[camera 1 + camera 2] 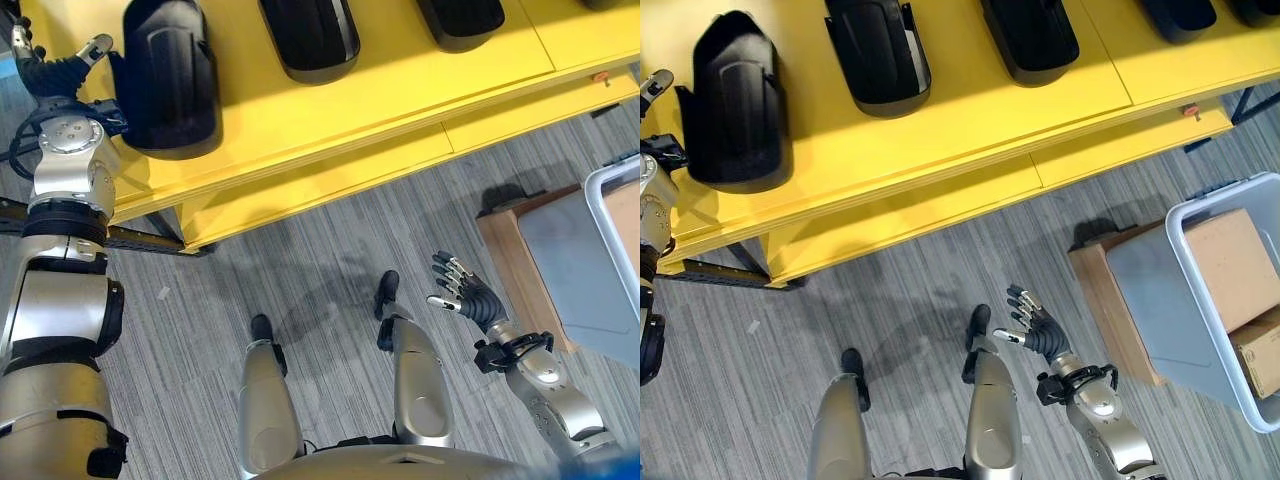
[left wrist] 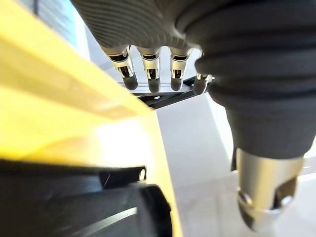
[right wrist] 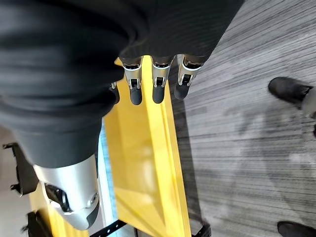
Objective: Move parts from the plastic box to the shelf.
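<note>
The yellow flat-topped shelf point(image 1: 940, 130) carries five black moulded plastic parts, counted in the right eye view: one at the left end point(image 1: 735, 100), a second point(image 1: 878, 50), a third point(image 1: 1032, 35), a fourth point(image 1: 1180, 15) and a fifth cut off at the upper right corner point(image 1: 1258, 8). All five lie on the top surface in a row, apart from one another. The left hand point(image 1: 60, 65) is raised at the left end of the shelf, just beside the first part; its fingers point(image 2: 148, 74) are straight and spread, holding nothing. The right hand point(image 1: 1035, 330) hangs low over the grey striped carpet floor point(image 1: 910, 300), well apart from the shelf, with fingers point(image 3: 158, 84) straight, relaxed and empty. The pale grey translucent plastic box point(image 1: 1200, 230) stands at the right on a brown wooden stand point(image 1: 1110, 300). Two brown cardboard cartons lie inside the box: one larger point(image 1: 1230, 265) and one at the lower edge point(image 1: 1260, 355), just beside each other.
</note>
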Tool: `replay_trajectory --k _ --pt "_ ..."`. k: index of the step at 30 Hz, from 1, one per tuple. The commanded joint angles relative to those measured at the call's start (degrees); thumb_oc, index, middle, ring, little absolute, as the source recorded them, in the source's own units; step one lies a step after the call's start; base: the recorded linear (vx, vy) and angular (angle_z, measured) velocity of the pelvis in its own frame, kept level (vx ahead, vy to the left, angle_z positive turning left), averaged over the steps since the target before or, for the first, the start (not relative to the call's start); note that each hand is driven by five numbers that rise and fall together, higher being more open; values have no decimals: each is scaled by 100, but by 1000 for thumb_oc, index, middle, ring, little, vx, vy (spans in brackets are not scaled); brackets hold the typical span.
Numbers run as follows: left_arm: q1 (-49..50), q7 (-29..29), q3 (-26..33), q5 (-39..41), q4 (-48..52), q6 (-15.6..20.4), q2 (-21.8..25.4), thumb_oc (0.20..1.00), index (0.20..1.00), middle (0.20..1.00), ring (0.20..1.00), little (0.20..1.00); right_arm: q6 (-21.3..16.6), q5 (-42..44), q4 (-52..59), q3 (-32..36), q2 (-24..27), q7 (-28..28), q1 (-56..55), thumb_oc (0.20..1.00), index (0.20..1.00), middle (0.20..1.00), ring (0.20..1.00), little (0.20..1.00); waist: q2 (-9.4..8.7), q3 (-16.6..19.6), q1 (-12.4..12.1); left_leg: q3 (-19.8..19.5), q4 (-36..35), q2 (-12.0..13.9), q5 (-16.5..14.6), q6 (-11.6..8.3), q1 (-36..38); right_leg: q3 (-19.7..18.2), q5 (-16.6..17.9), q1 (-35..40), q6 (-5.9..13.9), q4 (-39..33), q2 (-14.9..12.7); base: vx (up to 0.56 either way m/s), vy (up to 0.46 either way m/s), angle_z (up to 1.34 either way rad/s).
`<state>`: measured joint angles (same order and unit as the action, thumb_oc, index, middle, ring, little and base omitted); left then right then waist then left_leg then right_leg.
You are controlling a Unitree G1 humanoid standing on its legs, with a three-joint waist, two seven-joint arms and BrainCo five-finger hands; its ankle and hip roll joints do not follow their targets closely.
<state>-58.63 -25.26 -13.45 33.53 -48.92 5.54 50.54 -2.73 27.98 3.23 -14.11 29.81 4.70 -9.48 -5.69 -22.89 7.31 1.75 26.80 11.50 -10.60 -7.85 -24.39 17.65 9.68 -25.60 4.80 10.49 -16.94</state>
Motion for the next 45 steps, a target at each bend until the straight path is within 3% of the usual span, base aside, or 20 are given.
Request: replay_trajectory --k 1,3,4,8,13,22,26,45 --pt "368 53 156 -952 593 334 460 1000 1000 1000 1000 1000 -189 69 90 215 59 152 -132 1000 1000 1000 1000 1000 -30 285 -65 231 -369 -185 160 226 129 -54 -701 690 656 462 -445 44 -37 18" --pt "870 -12 127 -2288 1521 190 806 1000 1000 1000 1000 1000 -237 28 69 296 50 229 -123 1000 1000 1000 1000 1000 23 292 -149 195 -505 -188 204 189 344 18 -767 926 652 466 -485 46 -36 16" --pt "1109 9 186 -2580 1894 226 861 1000 1000 1000 1000 1000 -255 7 54 351 21 247 -105 1000 1000 1000 1000 1000 35 289 -207 179 -527 -194 208 185 384 44 -794 973 653 486 -499 34 -24 7" --pt "2015 168 722 -2886 2549 301 763 1000 1000 1000 1000 1000 -262 -33 -26 454 -6 294 -135 1000 1000 1000 1000 1000 81 261 -283 148 -593 -216 214 174 564 113 -857 1164 655 532 -545 17 -7 11" --pt "2701 412 945 -3404 3011 318 683 1000 1000 1000 1000 1000 -262 -90 -64 514 -13 379 -167 1000 1000 1000 1000 1000 105 250 -340 98 -681 -246 229 180 716 150 -920 1310 648 581 -578 18 -1 14" --pt "3414 842 867 -4350 3223 225 362 1000 1000 1000 1000 1000 -249 -187 55 651 24 445 -150 1000 1000 1000 1000 1000 74 177 -377 82 -616 -254 182 219 771 129 -982 1324 628 703 -592 3 5 4" --pt "3358 827 636 -5045 3105 109 288 1000 1000 1000 1000 1000 -261 -211 94 682 63 430 -140 1000 1000 1000 1000 1000 43 147 -352 91 -590 -245 188 232 711 88 -992 1239 621 729 -586 0 0 0" --pt "2197 560 -205 -5758 2278 -191 101 1000 1000 1000 1000 1000 -303 -190 254 711 197 351 -212 1000 1000 1000 1000 1000 5 137 -133 207 -370 -224 124 264 430 -118 -997 871 598 814 -536 5 17 -6"
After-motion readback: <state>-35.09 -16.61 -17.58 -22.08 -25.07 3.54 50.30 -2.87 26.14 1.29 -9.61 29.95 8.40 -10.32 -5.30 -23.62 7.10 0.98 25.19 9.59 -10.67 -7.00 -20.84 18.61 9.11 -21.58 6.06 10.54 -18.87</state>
